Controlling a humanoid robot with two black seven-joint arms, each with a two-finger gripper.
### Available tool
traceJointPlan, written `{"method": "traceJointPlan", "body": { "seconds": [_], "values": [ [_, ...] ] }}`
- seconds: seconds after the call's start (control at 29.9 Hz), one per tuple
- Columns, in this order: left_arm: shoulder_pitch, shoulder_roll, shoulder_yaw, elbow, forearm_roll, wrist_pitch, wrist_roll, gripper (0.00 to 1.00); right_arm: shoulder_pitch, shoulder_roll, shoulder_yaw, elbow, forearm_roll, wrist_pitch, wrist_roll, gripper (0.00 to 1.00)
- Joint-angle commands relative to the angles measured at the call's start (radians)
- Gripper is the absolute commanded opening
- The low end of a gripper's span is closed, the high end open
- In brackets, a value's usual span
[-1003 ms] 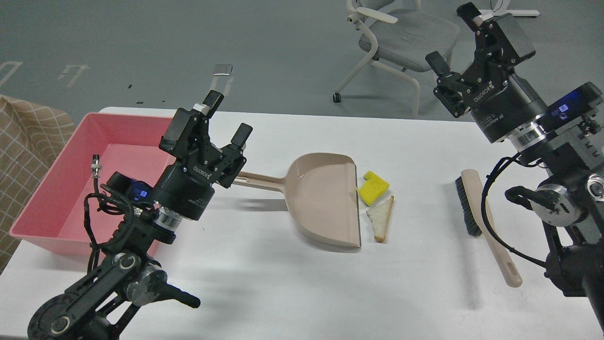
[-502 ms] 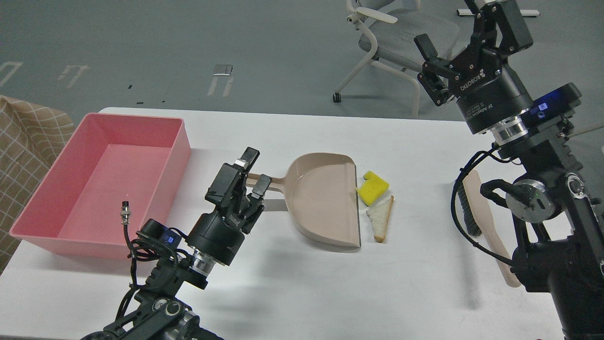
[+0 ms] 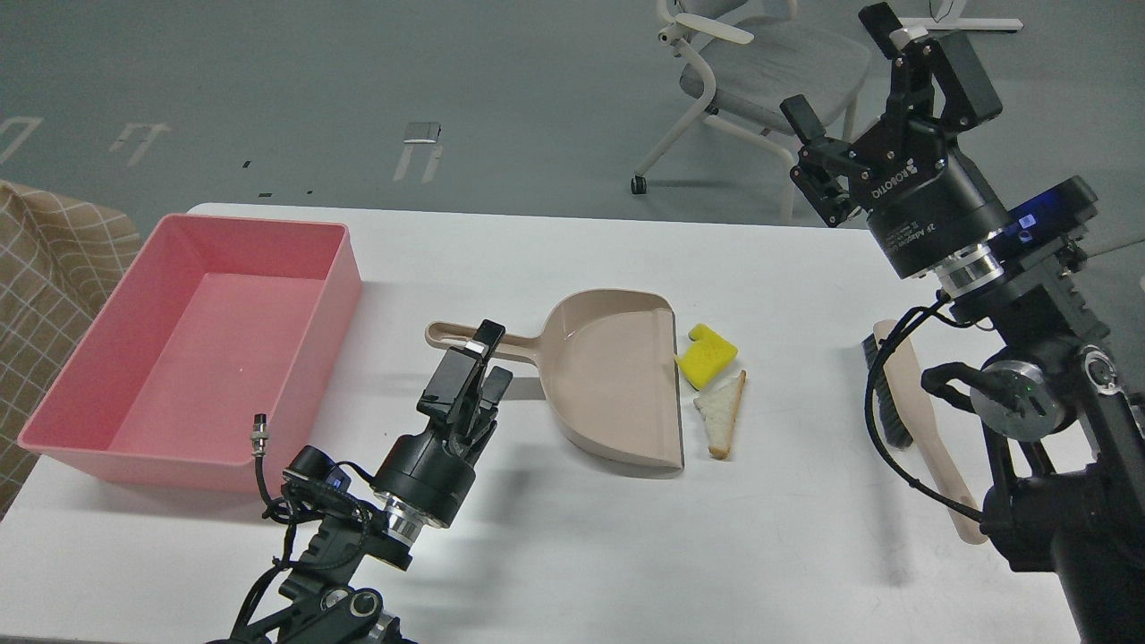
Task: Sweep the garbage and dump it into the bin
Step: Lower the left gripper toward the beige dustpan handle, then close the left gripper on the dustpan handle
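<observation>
Garbage at dustpan lip; both grippers clear of it.

The yellow sponge block (image 3: pixel 708 355), notched at its top left corner, lies touching the open edge of the beige dustpan (image 3: pixel 613 376). The white bread slice (image 3: pixel 723 415), brown-crusted, lies just below, its long axis running near to far, narrow end toward the near side. The pink bin (image 3: pixel 192 344) sits at table left. Left gripper (image 3: pixel 487 358) hovers by the dustpan handle, fingers apart, empty. Right gripper (image 3: pixel 845 76) is raised, fingers spread, empty.
</observation>
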State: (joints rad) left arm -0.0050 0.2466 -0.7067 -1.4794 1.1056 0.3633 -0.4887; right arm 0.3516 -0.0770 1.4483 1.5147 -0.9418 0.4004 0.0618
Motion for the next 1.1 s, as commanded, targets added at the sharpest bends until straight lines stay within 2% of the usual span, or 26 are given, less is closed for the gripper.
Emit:
{"method": "traceJointPlan", "body": {
  "seconds": [0.0, 0.17, 0.4, 0.6, 0.7, 0.84, 1.0, 1.07],
  "values": [
    [-0.058, -0.016, -0.002, 0.100, -0.007, 0.008, 0.000, 0.98, -0.008, -0.001, 0.007, -0.008, 0.047, 0.017, 0.001, 1.00],
    [-0.085, -0.039, 0.006, 0.151, -0.013, 0.008, 0.000, 0.98, -0.016, -0.001, 0.030, -0.008, 0.051, 0.017, 0.003, 1.00],
    [-0.073, -0.058, 0.042, 0.151, -0.012, 0.020, 0.000, 0.98, -0.016, -0.001, 0.058, -0.011, 0.049, 0.015, 0.003, 1.00],
    [-0.076, -0.058, 0.089, 0.159, -0.010, 0.089, 0.000, 0.98, -0.013, -0.001, 0.072, -0.022, 0.049, 0.014, 0.004, 1.00],
    [-0.087, -0.070, 0.092, 0.203, -0.010, 0.125, 0.000, 0.98, -0.014, -0.001, 0.072, -0.022, 0.049, 0.012, 0.004, 1.00],
    [-0.107, -0.101, 0.093, 0.261, -0.010, 0.125, 0.000, 0.98, -0.014, -0.001, 0.078, -0.019, 0.049, 0.011, 0.004, 1.00],
    [-0.108, -0.112, 0.093, 0.272, -0.012, 0.125, 0.000, 0.98, -0.014, -0.003, 0.092, -0.021, 0.049, 0.011, 0.004, 1.00],
    [-0.113, -0.115, 0.092, 0.281, -0.012, 0.125, 0.018, 0.98, -0.014, -0.003, 0.093, -0.021, 0.051, 0.011, 0.004, 1.00]
  ]
}}
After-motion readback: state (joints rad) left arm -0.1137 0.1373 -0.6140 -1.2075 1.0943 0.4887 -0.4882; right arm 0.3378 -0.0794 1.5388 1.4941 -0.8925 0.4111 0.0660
